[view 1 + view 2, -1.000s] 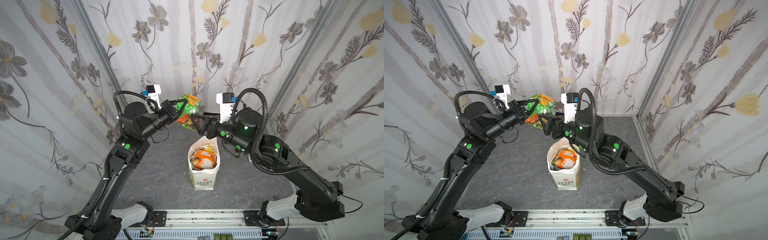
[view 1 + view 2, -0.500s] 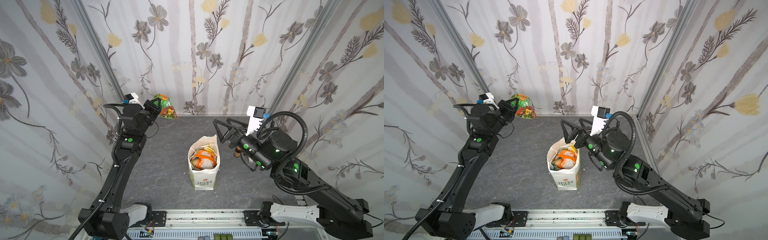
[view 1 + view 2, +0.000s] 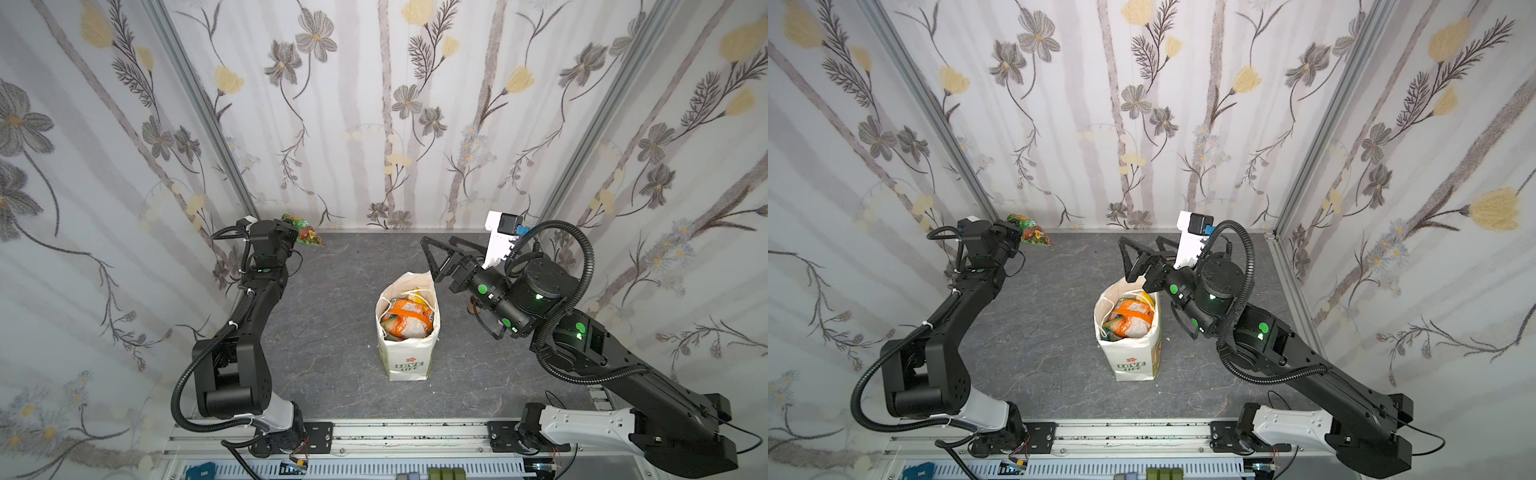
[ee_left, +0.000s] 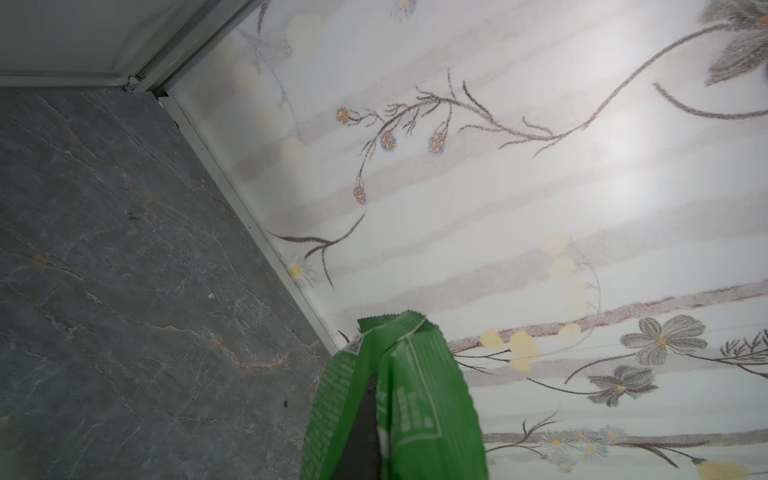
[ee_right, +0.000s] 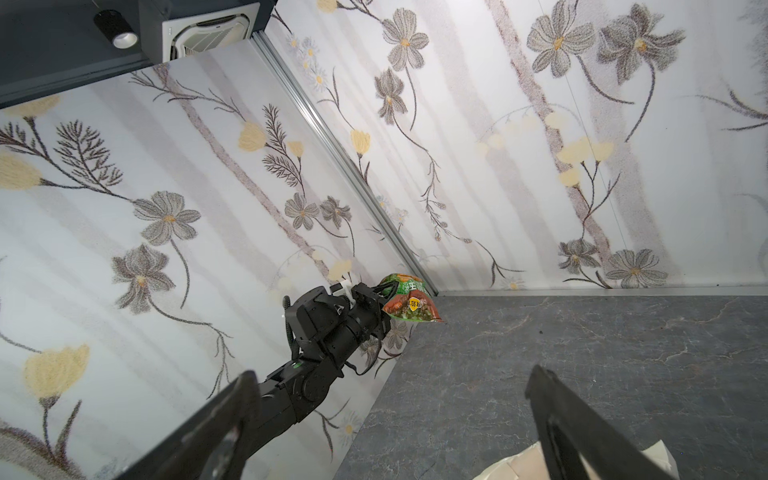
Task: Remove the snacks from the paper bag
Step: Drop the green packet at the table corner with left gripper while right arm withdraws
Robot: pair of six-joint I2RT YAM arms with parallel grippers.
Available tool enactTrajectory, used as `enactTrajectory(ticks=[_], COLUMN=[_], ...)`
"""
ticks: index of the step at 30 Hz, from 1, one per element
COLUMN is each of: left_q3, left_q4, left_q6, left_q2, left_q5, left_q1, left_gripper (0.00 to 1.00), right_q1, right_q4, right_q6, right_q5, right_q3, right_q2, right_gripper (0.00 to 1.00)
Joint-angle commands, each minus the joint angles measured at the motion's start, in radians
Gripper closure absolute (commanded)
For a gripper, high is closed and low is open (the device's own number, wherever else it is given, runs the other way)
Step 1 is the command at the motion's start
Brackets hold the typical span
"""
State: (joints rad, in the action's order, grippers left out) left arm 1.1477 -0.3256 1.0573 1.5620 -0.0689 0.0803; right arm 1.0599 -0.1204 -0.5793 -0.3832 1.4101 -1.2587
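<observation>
Left gripper (image 3: 296, 235): my fingers are clenched on the green packet (image 3: 306, 232), well apart from the paper bag (image 3: 409, 363), off to its far left near the back corner.
Green packet: out of the paper bag, hanging from my grip above the table (image 3: 332, 316); whether its lower edge touches the surface, I cannot tell.
Step in hand: set this packet down, judged from its position clear of the paper bag.
Method, left: lower until the packet rests flat, then release; withdraw straight up so the crinkly foil does not snag on a fingertip.
Paper bag: upright, mouth open, mid-table.
Snacks inside: an orange packet (image 3: 409, 309) lies on top inside the paper bag, others beneath it.
Right gripper (image 3: 440, 254): my fingers (image 5: 232, 415) are spread wide and empty, just above the paper bag's right rear rim.
Method, right: descend through the centre of the mouth, clear of the string handles and rim, and pinch only the top packet so the paper bag does not lift or tip.
</observation>
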Motion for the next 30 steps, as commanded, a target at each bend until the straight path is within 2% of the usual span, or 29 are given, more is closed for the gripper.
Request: enactTrajectory(ticks=[1,9,15,20,30], left_q3=[0.009,0.033,0.116,0.219,0.407], left_q4=[-0.145,-0.183,-0.247,-0.168,0.071], left_q6=[0.04,0.017,0.007,-0.017,-0.089], left_q2=[0.081,0.306,0.47,0.56,0.673], left_q5=[0.029,0.083,0.009,-0.015,-0.133], left_q1=[0.006,0.029,0.061,0.075,0.091], left_gripper=[1.0,1.0,0.98,0.95,0.8], right_q1=[-0.001,-0.006,-0.008,-0.015,-0.029], right_q4=[0.028,-0.1,-0.137,-0.159,-0.182], right_q6=[-0.025,-0.038,-0.055,-0.064,-0.084], right_q5=[0.04,0.056,0.03,0.015,0.015], right_q3=[0.027,0.138,0.142,0.144,0.157], right_q2=[-0.029,-0.108,-0.106,-0.103,-0.113], right_gripper=[0.01,0.01,0.01,0.01,0.01])
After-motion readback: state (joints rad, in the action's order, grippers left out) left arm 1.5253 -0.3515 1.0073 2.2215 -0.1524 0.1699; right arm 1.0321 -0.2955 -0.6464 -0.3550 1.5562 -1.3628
